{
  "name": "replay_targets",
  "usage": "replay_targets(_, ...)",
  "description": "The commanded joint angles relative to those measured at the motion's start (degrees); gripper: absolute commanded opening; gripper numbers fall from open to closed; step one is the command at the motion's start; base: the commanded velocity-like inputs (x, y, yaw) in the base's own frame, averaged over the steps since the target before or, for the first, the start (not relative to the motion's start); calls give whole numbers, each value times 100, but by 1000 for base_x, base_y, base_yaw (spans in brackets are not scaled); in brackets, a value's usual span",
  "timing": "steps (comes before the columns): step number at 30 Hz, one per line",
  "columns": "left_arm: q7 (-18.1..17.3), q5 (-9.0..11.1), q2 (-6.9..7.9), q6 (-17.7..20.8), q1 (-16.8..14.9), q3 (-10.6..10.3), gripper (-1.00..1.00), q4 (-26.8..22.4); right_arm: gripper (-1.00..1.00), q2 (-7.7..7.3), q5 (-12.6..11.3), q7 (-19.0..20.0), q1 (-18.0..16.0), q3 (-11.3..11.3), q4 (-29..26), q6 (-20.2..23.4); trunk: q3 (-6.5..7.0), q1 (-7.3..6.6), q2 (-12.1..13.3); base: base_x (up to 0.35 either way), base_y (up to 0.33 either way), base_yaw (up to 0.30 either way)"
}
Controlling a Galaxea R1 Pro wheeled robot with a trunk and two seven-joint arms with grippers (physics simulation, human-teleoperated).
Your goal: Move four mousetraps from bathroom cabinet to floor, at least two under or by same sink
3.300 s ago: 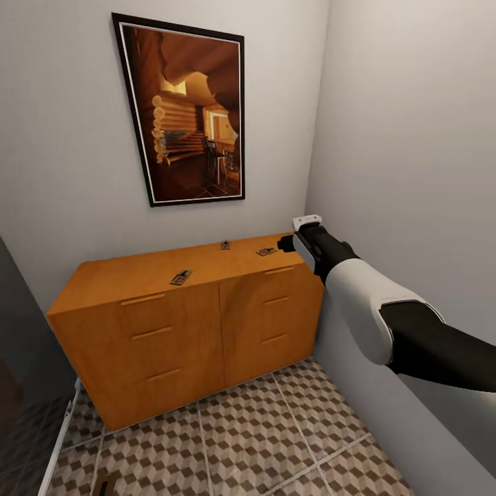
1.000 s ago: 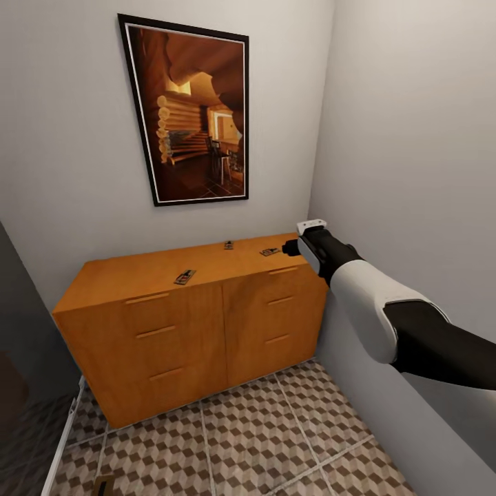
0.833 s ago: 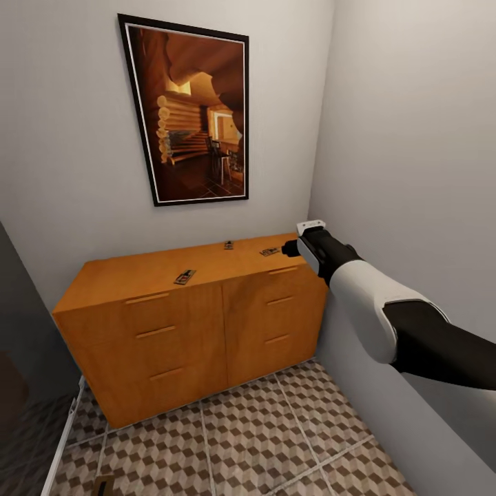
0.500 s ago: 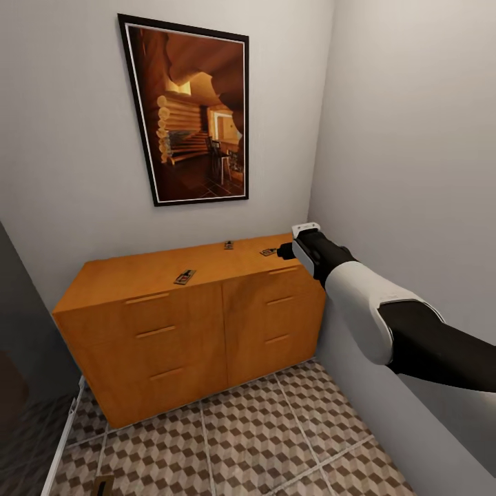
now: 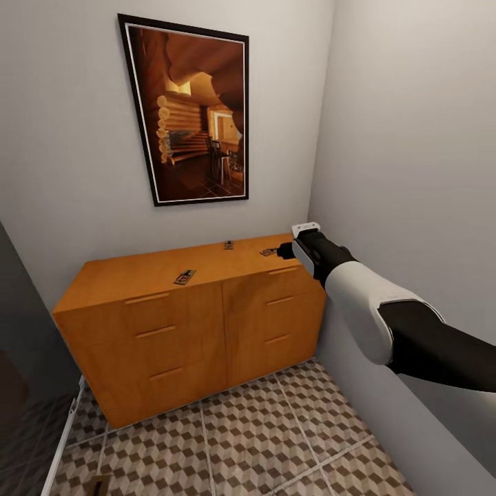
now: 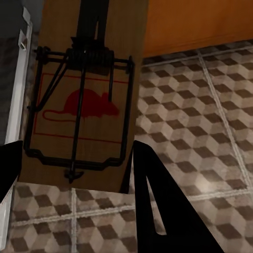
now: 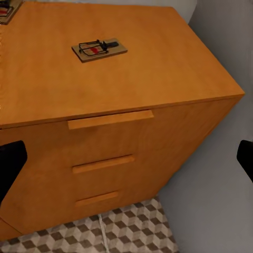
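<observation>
Mousetraps are spread over two places: three lie flat on top of the cabinet (image 5: 186, 324), one near its front edge toward the left (image 5: 182, 277), one far back by the wall (image 5: 226, 244), and one at the right end (image 5: 268, 252) just beside the right gripper (image 5: 282, 252). The fourth mousetrap (image 6: 84, 100) sits between the dark fingers (image 6: 153, 211) of the left gripper (image 6: 71, 182), which is closed on its lower end, over the patterned bathroom floor (image 6: 195, 116).

Over the last few seconds the head camera has crept a little (the picture on the wall and the cabinet slid slightly in frame), so that is no move of the things. The real change is small: in the last second the right arm has edged leftward, its gripper drawing closer to the right-end trap. I judge this to be the approach for the next pick, with one trap already in hand and none seen laid on the floor yet.

In the right wrist view that same trap (image 7: 99, 49) lies on the cabinet top ahead, well clear of the dark fingertips (image 7: 10, 161) at either edge of the frame, so that gripper stands wide open.

A small brown shape at the bottom edge of the head view (image 5: 96, 486) is cut off; it may be the held trap, but I cannot say. The left arm's pose cannot be read, and no sink appears in these views
</observation>
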Motion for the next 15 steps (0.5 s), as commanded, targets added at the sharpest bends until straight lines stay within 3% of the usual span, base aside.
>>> replay_targets(1,32,-7,6,-15,-5,-49,-100,12,100,1,55,8,-3,16,-7,22,-6,0,-3,0,0,0)
replay_targets(6,35,-7,33,-9,-5,-50,-100,12,100,1,55,8,-3,16,1,-113,-9,0,-3,0,0,26)
replay_targets(15,34,-7,12,-8,-5,-50,-100,12,100,1,55,8,-3,16,3,-147,-35,0,-3,0,0,228)
